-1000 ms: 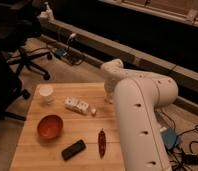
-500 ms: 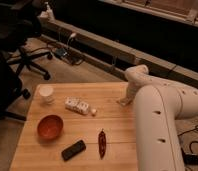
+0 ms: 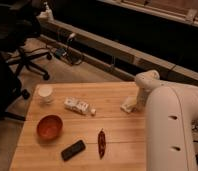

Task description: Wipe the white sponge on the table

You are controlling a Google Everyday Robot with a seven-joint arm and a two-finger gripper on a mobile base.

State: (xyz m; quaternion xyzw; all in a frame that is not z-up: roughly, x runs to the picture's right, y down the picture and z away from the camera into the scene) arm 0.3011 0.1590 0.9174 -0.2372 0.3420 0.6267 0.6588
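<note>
The white sponge (image 3: 127, 106) lies flat on the table (image 3: 117, 150), right of its middle and toward the far edge. My gripper (image 3: 133, 102) reaches down from the thick white arm (image 3: 167, 125) on the right and meets the sponge's right end, shut on it and pressing it to the wood. The wrist covers most of the fingers.
A white cup (image 3: 45, 94) stands at the far left corner, with a white marked packet (image 3: 77, 106) to its right. A red bowl (image 3: 49, 127), a black phone (image 3: 73, 149) and a red chili (image 3: 101, 144) lie near the front. An office chair (image 3: 27, 60) stands beyond the table's left side.
The arm's end has swept rightward along the table's far side, carrying the sponge with it. The other items have not moved.
</note>
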